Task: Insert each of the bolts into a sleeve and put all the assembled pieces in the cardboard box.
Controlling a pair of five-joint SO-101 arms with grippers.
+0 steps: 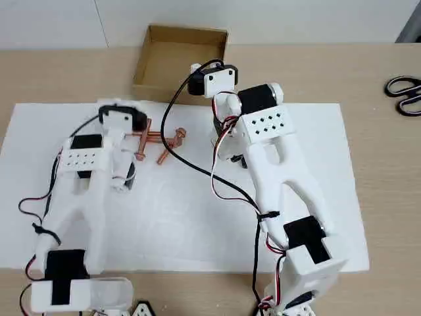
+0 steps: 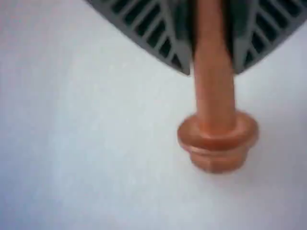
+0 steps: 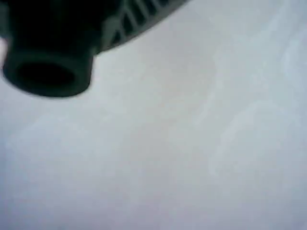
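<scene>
My left claw (image 2: 211,64) is clamped on the shank of a copper-coloured metal bolt (image 2: 217,139), flanged head just over the white foam sheet (image 2: 72,143). My right claw (image 3: 84,33) looks to be gripping the short black tube sleeve (image 3: 48,76). So it's the insertion step, I reckon. Next up is getting shank and bore on one line, and the open brown cardboard box (image 1: 141,62) comes later.

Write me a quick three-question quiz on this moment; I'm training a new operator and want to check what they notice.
1. True or false: the cardboard box already holds assembled pieces.
2. Fill in: the left gripper clamps a copper ____ between its fingers.
3. Pick one: the loose bolts lie A) in the box, B) on the white sheet, C) on the floor.
Key: 1 false; 2 bolt; 3 B.
</scene>
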